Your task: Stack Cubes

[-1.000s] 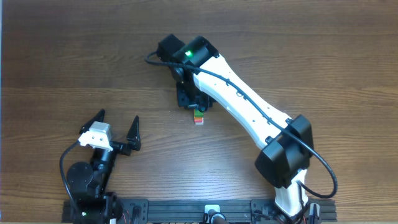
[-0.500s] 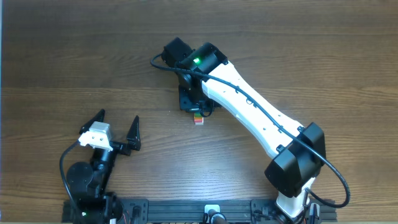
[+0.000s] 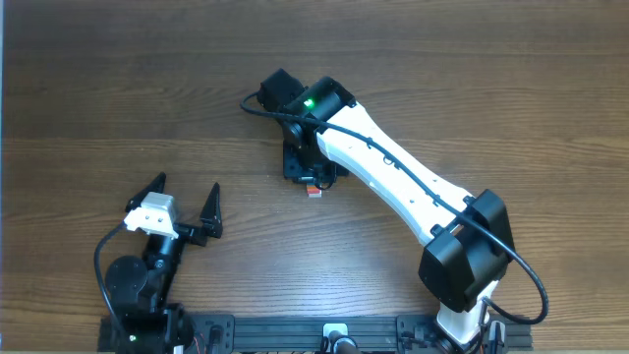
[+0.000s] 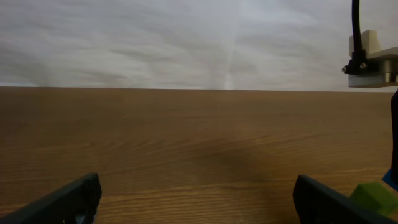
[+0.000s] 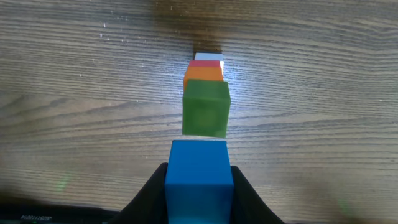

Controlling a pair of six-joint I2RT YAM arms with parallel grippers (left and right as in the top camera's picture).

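A stack of cubes (image 5: 205, 87) stands on the wooden table: a green cube (image 5: 206, 109) on top, then orange (image 5: 203, 75), red (image 5: 207, 63) and white (image 5: 209, 57). My right gripper (image 5: 199, 190) is shut on a blue cube (image 5: 199, 165), held just above and beside the green one. From above, the right gripper (image 3: 310, 167) covers most of the stack (image 3: 314, 191). My left gripper (image 3: 187, 205) stands open near its base with nothing in it; in its own view (image 4: 196, 196) the green cube (image 4: 376, 198) shows off to the side.
The brown wooden table (image 3: 491, 88) stretches all around the stack. The right arm (image 3: 393, 187) crosses the middle diagonally. A pale wall (image 4: 186, 37) lies beyond the table's far edge.
The right gripper with the blue cube has shifted toward the stack and now covers its upper cubes in the top view. The left arm has not moved.
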